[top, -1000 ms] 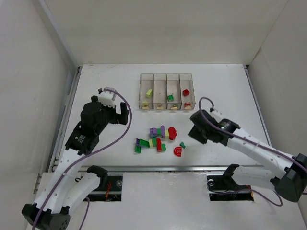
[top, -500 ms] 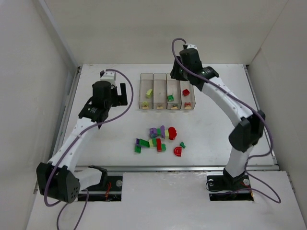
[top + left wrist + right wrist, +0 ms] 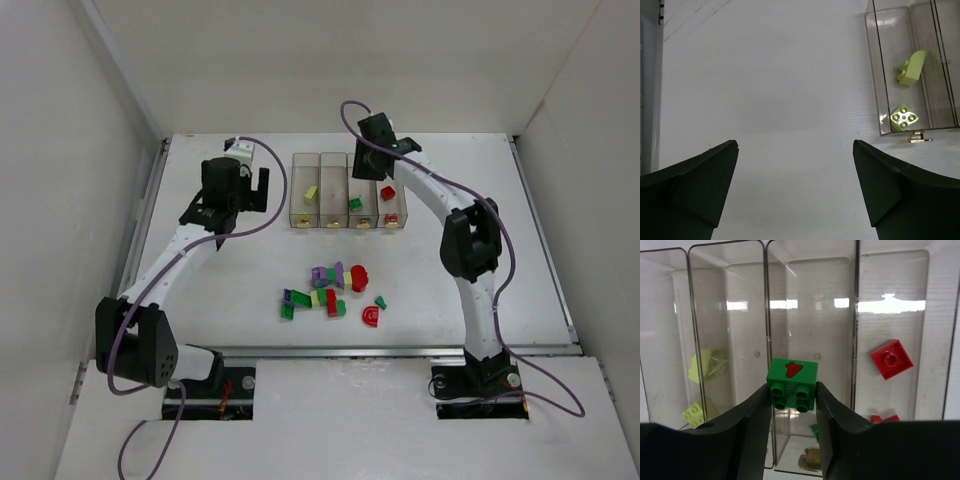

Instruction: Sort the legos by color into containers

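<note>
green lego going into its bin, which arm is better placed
Right. The right tool grips the green lego above the containers, by the bin already holding a green piece. The left tool is open, empty, off beside them.

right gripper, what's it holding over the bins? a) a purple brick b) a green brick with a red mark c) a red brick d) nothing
b: the right wrist view shows the right gripper shut on a green brick with a red mark on its face, above the containers.
</note>
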`<move>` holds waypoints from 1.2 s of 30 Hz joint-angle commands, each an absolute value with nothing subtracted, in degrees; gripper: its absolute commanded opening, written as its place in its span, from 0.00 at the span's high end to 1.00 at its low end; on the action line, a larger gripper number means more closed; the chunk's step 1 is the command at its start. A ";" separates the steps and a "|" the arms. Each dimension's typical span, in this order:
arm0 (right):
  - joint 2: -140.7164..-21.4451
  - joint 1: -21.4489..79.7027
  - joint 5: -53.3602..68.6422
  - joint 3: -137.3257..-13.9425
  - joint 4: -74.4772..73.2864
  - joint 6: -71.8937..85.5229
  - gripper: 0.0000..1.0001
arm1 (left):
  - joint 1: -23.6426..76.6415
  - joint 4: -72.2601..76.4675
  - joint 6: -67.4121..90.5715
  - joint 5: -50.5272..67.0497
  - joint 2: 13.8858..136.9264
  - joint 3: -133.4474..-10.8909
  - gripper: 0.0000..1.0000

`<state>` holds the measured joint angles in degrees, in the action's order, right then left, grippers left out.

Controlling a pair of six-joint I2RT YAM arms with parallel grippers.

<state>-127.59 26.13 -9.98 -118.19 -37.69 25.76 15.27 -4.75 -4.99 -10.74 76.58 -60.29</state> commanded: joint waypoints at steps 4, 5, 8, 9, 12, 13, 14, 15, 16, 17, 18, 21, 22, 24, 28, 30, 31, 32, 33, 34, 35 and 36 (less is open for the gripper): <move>-126.03 24.26 -5.68 -121.38 -37.97 24.09 0.80 | 15.12 -0.87 -6.68 -2.47 80.24 -63.27 0.01; -126.73 24.26 -2.32 -121.38 -37.27 22.60 0.72 | 15.12 -0.88 -5.81 -2.46 82.33 -64.24 0.01; -129.20 23.73 2.72 -122.96 -39.98 20.21 0.41 | 15.12 -3.94 -3.79 -4.56 85.77 -68.71 0.01; -129.81 23.73 3.25 -122.96 -39.99 20.21 0.37 | 15.12 -4.56 -3.78 -5.18 87.52 -69.69 0.01; -128.41 23.73 2.38 -121.29 -38.24 21.18 0.27 | 15.12 -4.57 -5.44 -6.41 88.15 -71.89 0.01; -127.28 23.73 1.85 -121.29 -38.23 21.18 0.26 | 15.12 -4.57 -5.45 -6.42 88.15 -71.89 0.01; -126.57 23.73 0.37 -121.29 -38.23 21.18 0.26 | 15.12 -4.57 -6.06 -5.89 87.55 -72.50 0.01; -125.69 23.73 -0.52 -122.07 -38.23 21.18 0.26 | 15.12 -5.09 -6.06 -5.28 87.02 -72.51 0.01; -123.60 23.73 -1.40 -122.08 -37.54 21.18 0.24 | 14.60 -4.58 -7.28 -4.66 85.45 -72.51 0.01; -122.44 23.73 -2.36 -122.08 -37.01 21.18 0.24 | 14.59 -3.79 -7.29 -3.96 84.39 -71.47 0.01; -121.21 23.73 -3.24 -122.08 -37.00 21.18 0.24 | 14.59 -2.13 -7.99 -3.35 83.33 -69.11 0.01; -114.72 24.69 -2.38 -118.67 -38.50 20.66 0.24 | 14.59 -2.11 -9.48 -0.02 78.59 -66.10 0.01; -112.44 26.52 -2.37 -116.04 -38.50 19.70 0.24 | 14.59 -1.33 -10.19 1.22 77.27 -63.05 0.01; -105.49 29.43 -5.34 -105.94 -39.02 16.62 0.24 | 14.59 1.30 -10.72 2.72 72.44 -58.56 0.01; -97.31 36.64 -11.33 -91.52 -44.29 17.13 0.24 | 15.73 8.52 -10.02 5.16 66.54 -46.86 0.01; -91.88 39.19 -11.87 -82.59 -44.30 21.76 0.26 | 16.52 9.05 -9.32 6.24 64.44 -43.08 0.01; -89.67 39.81 -12.39 -79.22 -43.69 23.62 0.28 | 17.39 9.05 -9.32 6.76 63.90 -42.46 0.01; -87.30 40.34 -12.39 -75.80 -42.64 25.38 0.29 | 17.92 9.05 -8.53 6.77 63.29 -41.93 0.01; -84.93 40.34 -11.09 -69.32 -41.41 26.88 0.32 | 17.93 9.05 -8.53 6.77 62.67 -41.14 0.01; -80.38 40.34 -10.03 -66.39 -38.87 29.16 0.34 | 17.93 9.05 -8.53 6.77 61.19 -40.61 0.01; -78.33 40.34 -8.98 -63.92 -37.80 30.05 0.40 | 17.93 9.05 -8.00 6.77 60.48 -40.00 0.01; -75.44 40.86 -7.92 -59.98 -37.01 31.71 0.47 | 17.93 9.05 -8.00 6.77 59.08 -38.77 0.01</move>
